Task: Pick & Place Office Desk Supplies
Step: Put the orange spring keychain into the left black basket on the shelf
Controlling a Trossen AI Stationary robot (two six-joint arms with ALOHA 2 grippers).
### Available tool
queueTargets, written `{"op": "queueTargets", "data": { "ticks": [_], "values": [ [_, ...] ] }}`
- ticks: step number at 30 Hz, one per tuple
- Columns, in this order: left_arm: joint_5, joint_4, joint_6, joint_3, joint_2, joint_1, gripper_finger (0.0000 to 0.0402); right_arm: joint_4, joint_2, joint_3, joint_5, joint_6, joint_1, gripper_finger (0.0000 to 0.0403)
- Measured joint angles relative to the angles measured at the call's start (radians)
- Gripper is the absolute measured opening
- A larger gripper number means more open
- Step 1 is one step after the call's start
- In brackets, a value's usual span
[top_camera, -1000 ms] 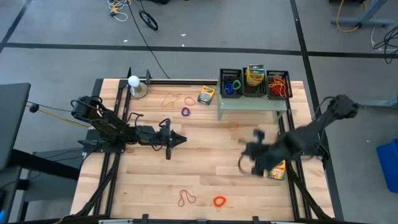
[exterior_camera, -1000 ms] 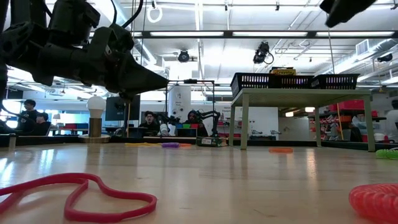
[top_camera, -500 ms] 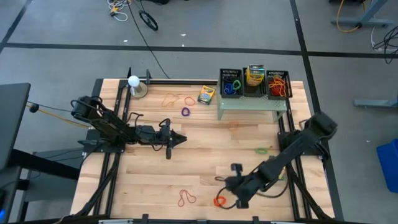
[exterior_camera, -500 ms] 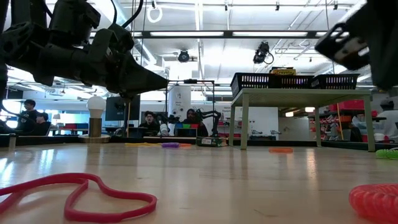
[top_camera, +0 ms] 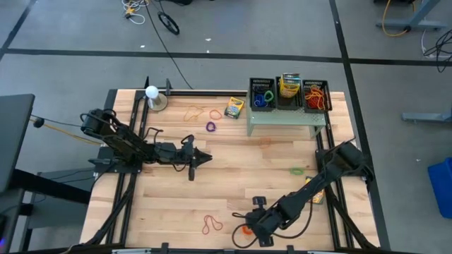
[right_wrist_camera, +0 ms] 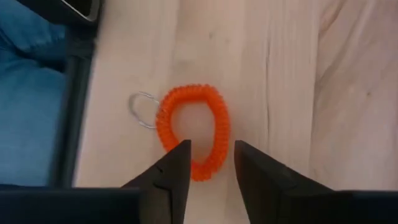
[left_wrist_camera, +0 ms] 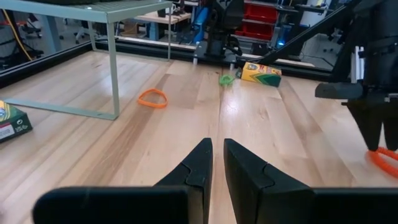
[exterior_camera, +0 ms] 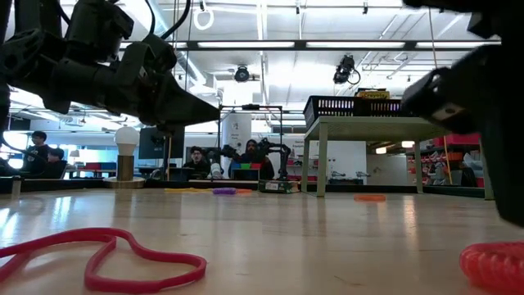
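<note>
An orange coil ring (right_wrist_camera: 194,132) with a small metal loop lies flat on the wood near the table's front edge (top_camera: 246,228). My right gripper (right_wrist_camera: 211,154) hangs just over it, open, pointing steeply down, with its fingertips on either side of the coil's near part. Whether they touch it I cannot tell. A red rubber band (top_camera: 211,225) lies to its left. My left gripper (top_camera: 203,157) waits shut and level over the table's left middle, holding nothing. One crayon box (top_camera: 234,107) lies by the stand. Another (top_camera: 315,192) sits partly hidden under my right arm.
A pale green stand (top_camera: 286,119) at the back right carries three black baskets (top_camera: 262,93) with rings, crayons and bands. A green ring (top_camera: 298,170), a purple ring (top_camera: 210,126) and tan bands (top_camera: 194,111) lie loose. A white ball on a base (top_camera: 152,95) stands back left.
My right gripper has swung from the crayon box near the table's right edge toward the front edge and leftward. It has sunk and tipped more steeply down, ending over the orange coil ring. The green ring that the arm covered now shows.
</note>
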Motion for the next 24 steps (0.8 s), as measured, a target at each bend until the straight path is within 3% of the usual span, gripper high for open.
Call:
{"op": "queueTargets", "data": {
  "ticks": [8, 16, 21, 24],
  "values": [
    [0.0, -0.005, 0.0, 0.0, 0.0, 0.0, 0.0048, 0.01, 0.04, 0.0, 0.01, -0.017, -0.015, 0.0109],
    [0.004, -0.025, -0.014, 0.0, 0.0, 0.0, 0.0048, 0.005, 0.03, 0.0, 0.1, -0.087, -0.018, 0.0014],
    [0.007, -0.029, -0.015, 0.0, 0.0, 0.0, 0.0048, -0.066, -0.051, 0.0, 0.12, -0.087, -0.042, 0.0028],
    [-0.003, -0.028, -0.015, 0.0, 0.0, 0.0, 0.0048, -0.17, -0.142, 0.0, 0.207, -0.061, -0.064, 0.0026]
  ]
}}
